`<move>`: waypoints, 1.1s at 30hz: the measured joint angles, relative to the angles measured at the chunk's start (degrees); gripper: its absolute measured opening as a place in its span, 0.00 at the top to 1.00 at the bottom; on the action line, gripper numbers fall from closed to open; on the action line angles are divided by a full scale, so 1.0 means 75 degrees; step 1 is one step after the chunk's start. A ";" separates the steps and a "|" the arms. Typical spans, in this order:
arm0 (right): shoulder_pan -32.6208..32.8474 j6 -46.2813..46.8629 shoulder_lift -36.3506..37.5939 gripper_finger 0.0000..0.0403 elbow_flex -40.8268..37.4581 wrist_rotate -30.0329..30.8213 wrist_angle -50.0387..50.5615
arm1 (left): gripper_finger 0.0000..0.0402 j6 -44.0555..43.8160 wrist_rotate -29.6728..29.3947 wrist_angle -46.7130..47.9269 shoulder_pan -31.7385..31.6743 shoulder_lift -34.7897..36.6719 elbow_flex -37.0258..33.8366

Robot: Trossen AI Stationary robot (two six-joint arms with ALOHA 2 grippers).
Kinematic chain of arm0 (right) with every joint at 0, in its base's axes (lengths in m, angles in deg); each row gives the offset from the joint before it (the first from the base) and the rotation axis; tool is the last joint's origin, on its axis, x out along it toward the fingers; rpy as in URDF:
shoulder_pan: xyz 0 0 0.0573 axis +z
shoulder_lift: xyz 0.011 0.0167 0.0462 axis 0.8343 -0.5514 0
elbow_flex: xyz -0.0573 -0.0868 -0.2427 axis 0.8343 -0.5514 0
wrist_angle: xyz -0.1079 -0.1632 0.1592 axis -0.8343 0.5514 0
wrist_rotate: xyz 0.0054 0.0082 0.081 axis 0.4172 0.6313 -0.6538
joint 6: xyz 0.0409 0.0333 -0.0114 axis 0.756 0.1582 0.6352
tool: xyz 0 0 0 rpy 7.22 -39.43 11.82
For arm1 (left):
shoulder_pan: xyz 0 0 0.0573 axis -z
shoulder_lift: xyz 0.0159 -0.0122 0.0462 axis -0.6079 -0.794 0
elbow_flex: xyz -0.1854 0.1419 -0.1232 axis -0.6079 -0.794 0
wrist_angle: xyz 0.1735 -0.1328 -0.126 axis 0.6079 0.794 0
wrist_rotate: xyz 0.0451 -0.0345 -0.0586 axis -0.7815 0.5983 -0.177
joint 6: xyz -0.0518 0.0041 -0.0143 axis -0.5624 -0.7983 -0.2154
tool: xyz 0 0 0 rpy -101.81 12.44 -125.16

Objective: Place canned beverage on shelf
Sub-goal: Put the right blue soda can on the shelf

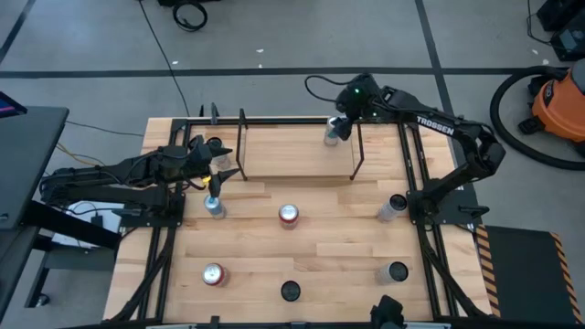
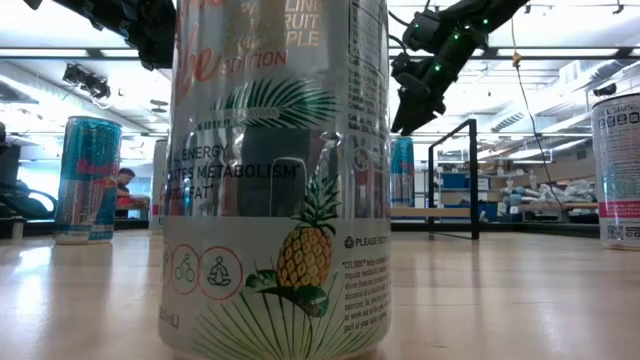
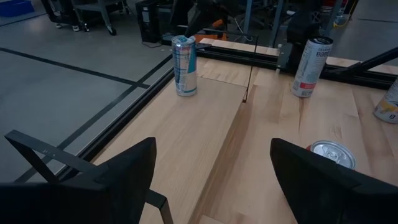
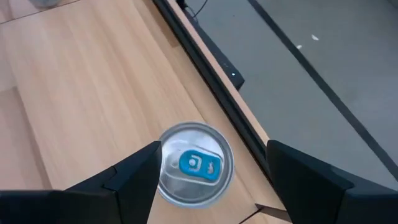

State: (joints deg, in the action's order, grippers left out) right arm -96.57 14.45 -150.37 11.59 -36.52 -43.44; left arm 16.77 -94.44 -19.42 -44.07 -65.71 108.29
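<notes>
Table: your blue-tabbed can stands on the shelf near its edge.
Right gripper: jaws spread above the can; a careless move tips it.
Left gripper: jaws spread, empty.

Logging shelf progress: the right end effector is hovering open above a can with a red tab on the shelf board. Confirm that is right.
Not quite. The tab is blue, not red: the right wrist view shows it on the silver lid of the can. The rest holds: the right end effector hovers open above it, on the shelf board.
</notes>
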 joint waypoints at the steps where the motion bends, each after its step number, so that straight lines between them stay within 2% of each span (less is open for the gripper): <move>1: -0.0045 -0.0016 0.0000 0.26 0.0000 -0.0139 0.0027 | 0.21 -0.0003 0.0000 0.0000 0.0000 0.0000 0.0000; 5: -0.0131 -0.0006 -0.0003 0.26 0.0001 -0.0485 0.0062 | 0.21 0.0001 0.0000 0.0000 0.0000 0.0002 0.0000; 14: -0.0018 0.0037 -0.0007 0.26 0.0000 -0.0530 0.0188 | 0.21 0.0005 0.0000 0.0000 0.0000 0.0002 0.0000; 33: 0.0186 0.0058 -0.0099 0.26 0.0000 0.0020 0.0154 | 0.21 0.0006 0.0001 0.0000 0.0003 0.0000 0.0000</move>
State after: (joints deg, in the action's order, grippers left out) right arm -95.17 14.88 -151.11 11.59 -36.38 -42.29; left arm 16.82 -94.43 -19.42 -44.05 -65.71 108.29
